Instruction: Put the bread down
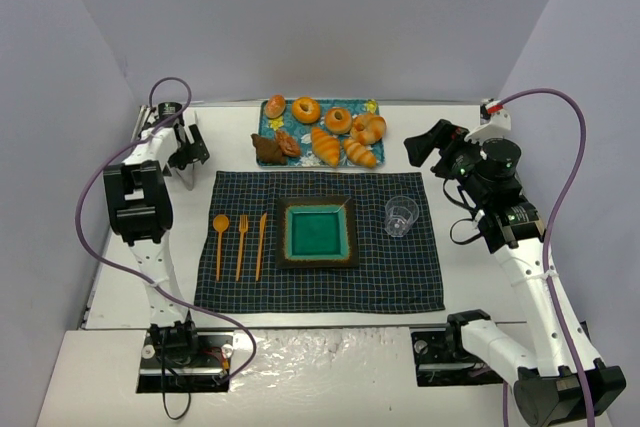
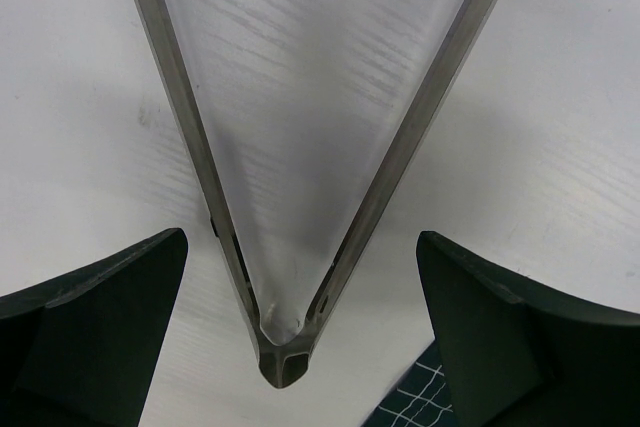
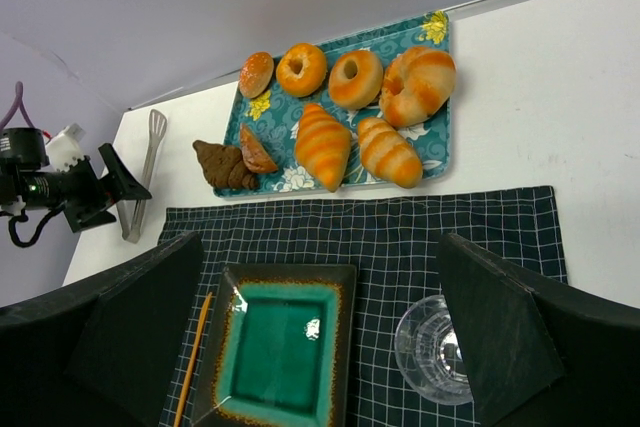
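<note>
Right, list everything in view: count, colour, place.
bread: one, dark brown, tray's near-left corner
roll: one, reddish, beside bread
croissants: two, golden, tray front
ring buns: two, golden, tray back
twisted bun: one, golden, tray right
round bun: one, golden, tray back-left
tray: one, teal, far centre
mat: one, dark checked, centre
plate: one, teal, on mat
glass: one, clear, on mat
spoon, fork, knife: one each, orange, on mat
tongs: one, metal, far left
left pincer: one, black, open above tongs
right pincer: one, black, open

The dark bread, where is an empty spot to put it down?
The green plate, between the knife and the glass, is bare. So is the cloth strip on its near side. The tray beside the bread is crowded with pastries.
</note>
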Motion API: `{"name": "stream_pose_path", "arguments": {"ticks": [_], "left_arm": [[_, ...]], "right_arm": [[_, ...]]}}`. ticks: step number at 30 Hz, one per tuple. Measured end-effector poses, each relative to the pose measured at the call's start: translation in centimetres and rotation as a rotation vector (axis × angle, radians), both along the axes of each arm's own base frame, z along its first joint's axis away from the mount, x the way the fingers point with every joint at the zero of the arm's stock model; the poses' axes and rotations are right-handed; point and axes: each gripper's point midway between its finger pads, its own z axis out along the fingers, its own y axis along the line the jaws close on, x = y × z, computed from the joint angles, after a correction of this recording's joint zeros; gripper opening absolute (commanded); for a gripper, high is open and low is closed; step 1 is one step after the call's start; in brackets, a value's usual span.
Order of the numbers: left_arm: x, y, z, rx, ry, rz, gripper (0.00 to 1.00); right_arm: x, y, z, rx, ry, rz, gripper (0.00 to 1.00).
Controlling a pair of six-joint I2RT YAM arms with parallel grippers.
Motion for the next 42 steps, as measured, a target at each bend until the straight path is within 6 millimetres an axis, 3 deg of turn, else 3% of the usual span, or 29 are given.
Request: {"name": "stream_pose_path", "arguments": {"ticks": [10,29,42], "left_arm": [[0.1,0.4,-1.1,0.019,0.030,-0.009,0.97],[1.2,1.1,-1.1,0.054,0.029,-0.004,0.96],[1.4,1.1,-1.2,0.052,0.029,-0.007,0.83]], "right_arm": [[0.0,-0.1,-0.1,-0.003,0.000,-0.003,1.00],[-0.2,-0.2,-0.4,-0.005,0.002,-0.007,1.00],[-0.2,-0.2,-0.5,-0.006,0.004,-0.009,1.00]]}}
